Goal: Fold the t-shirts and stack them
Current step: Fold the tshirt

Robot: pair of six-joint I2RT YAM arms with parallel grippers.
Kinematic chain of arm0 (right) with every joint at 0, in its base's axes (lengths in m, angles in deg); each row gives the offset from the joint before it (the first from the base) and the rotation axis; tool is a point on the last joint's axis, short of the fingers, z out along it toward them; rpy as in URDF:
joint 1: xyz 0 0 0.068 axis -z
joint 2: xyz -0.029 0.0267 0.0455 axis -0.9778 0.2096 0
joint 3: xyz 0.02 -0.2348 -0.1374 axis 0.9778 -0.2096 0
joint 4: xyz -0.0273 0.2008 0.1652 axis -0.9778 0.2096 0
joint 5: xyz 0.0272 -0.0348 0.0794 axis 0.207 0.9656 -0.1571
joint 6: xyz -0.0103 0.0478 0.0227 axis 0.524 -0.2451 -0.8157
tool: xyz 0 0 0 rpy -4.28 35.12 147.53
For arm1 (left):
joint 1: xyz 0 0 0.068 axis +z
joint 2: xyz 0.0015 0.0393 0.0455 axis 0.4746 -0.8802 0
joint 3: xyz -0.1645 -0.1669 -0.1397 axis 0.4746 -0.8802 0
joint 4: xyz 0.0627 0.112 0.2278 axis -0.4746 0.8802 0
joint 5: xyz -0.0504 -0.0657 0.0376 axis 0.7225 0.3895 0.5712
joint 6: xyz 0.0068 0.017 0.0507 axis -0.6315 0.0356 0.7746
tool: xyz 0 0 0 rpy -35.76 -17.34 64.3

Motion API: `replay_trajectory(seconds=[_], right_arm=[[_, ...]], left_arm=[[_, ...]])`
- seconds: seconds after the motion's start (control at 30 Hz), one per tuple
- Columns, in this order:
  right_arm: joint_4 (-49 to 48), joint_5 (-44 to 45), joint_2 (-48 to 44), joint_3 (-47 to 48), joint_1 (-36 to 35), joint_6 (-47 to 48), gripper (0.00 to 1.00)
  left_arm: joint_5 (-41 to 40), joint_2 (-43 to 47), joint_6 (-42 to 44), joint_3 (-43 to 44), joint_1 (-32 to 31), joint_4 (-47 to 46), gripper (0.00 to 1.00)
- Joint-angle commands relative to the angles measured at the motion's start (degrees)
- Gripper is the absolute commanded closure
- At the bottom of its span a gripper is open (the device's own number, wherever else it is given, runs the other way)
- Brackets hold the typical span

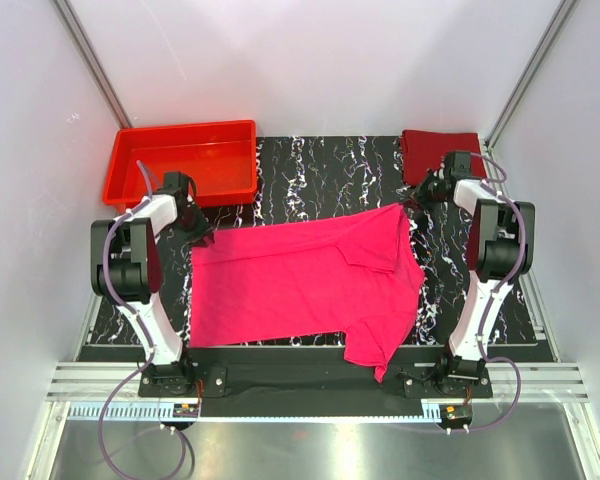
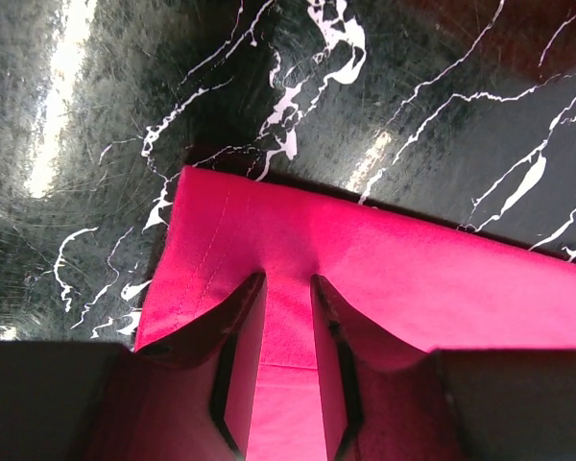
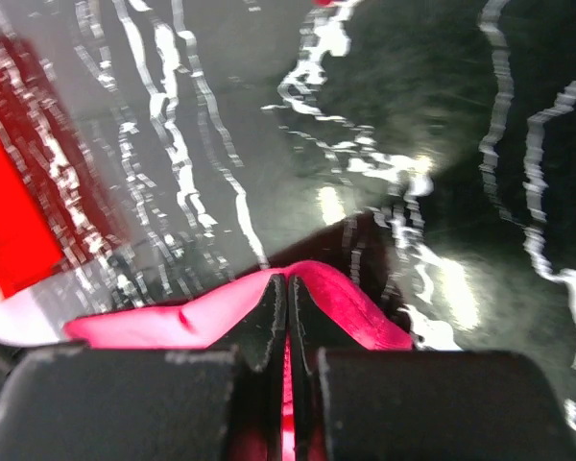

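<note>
Two wrist cams, not top: R claw [image 3: 287, 284] pinches pink t-shirt [image 1: 300, 285], L claw [image 2: 288, 281] apart over it.

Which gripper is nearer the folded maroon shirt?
Right. The right gripper, shut on the pink shirt, sits just in front of the maroon shirt; the left gripper is across the table at the pink shirt's other end, by the red tray.

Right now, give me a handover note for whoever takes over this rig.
Left gripper: open, jaws either side of the pink t-shirt at its far left corner.
Right gripper: shut on the pink t-shirt's far right edge.
Maroon t-shirt: at the far right of the table, looks folded.
Done: maroon one folded.
Left: fold the pink one, which is still mostly spread out, then stack both.
</note>
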State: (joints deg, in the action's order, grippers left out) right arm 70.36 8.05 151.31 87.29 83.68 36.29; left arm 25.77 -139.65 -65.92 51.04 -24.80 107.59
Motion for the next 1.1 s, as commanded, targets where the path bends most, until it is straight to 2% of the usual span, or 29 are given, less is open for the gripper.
replay_trajectory(seconds=[0.0,0.1,0.23,0.33,0.37,0.4,0.47,0.6,0.7,0.73,0.8,0.87,0.9,0.93,1.0,1.07], right_arm=[[1.6,7.1,-3.9,-1.4,0.7,0.7,1.0],[2.0,8.9,-4.5,-2.5,0.7,1.7,0.99],[7.1,9.1,-2.3,1.1,0.7,4.1,0.97],[11.2,12.0,-3.3,3.6,0.7,5.7,0.94],[14.7,13.1,-3.7,5.3,0.7,6.1,0.93],[16.6,13.9,-4.7,6.3,0.7,6.9,0.89],[22.8,17.1,-5.6,9.2,0.7,7.6,0.67],[27.8,18.0,-10.8,7.9,0.5,9.3,0.59],[27.2,13.8,-16.5,1.7,-0.2,11.1,0.51],[25.2,10.1,-18.1,-2.9,-0.4,11.4,0.48],[23.1,3.4,-21.7,-7.8,-0.7,10.6,0.47],[19.2,-0.1,-23.7,-15.1,-0.9,9.4,0.47],[17.9,-1.4,-25.5,-17.6,-1.1,8.1,0.47],[16.7,-3.6,-26.2,-19.7,-1.2,7.7,0.48],[15.0,-5.2,-27.3,-24.2,-1.7,7.9,0.5],[14.4,-6.4,-27.2,-27.0,-1.7,8.2,0.55]], left_arm=[[-4.3,-0.7,0.8,-3.5,0.6,0.5,0.67],[-3.6,-0.1,1.0,-3.6,0.6,0.3,0.67],[-3.6,2.1,1.9,-3.4,0.6,0.3,0.67],[-3.7,4.5,2.3,-3.2,0.6,1.0,0.63],[-3.5,5.3,2.4,-3.2,0.6,1.2,0.57],[-3.3,7.0,2.6,-3.1,0.5,1.7,0.55],[-2.9,8.9,2.6,-3.1,0.5,2.4,0.48],[-0.9,15.5,2.9,-3.5,-0.2,3.7,0.44],[4.4,20.1,4.0,-5.6,-1.9,0.7,0.43],[10.9,21.3,4.4,-6.6,-3.2,-1.2,0.43],[18.2,23.0,4.2,-10.0,-5.9,-8.7,0.43],[24.7,23.2,1.7,-12.1,-12.4,-14.0,0.42],[25.9,22.4,0.6,-13.4,-15.0,-19.0,0.42],[26.8,21.5,-1.6,-13.7,-20.3,-21.1,0.42],[26.7,18.2,-3.8,-12.9,-25.3,-25.1,0.42],[25.3,15.6,-7.3,-12.1,-31.6,-27.8,0.47]])
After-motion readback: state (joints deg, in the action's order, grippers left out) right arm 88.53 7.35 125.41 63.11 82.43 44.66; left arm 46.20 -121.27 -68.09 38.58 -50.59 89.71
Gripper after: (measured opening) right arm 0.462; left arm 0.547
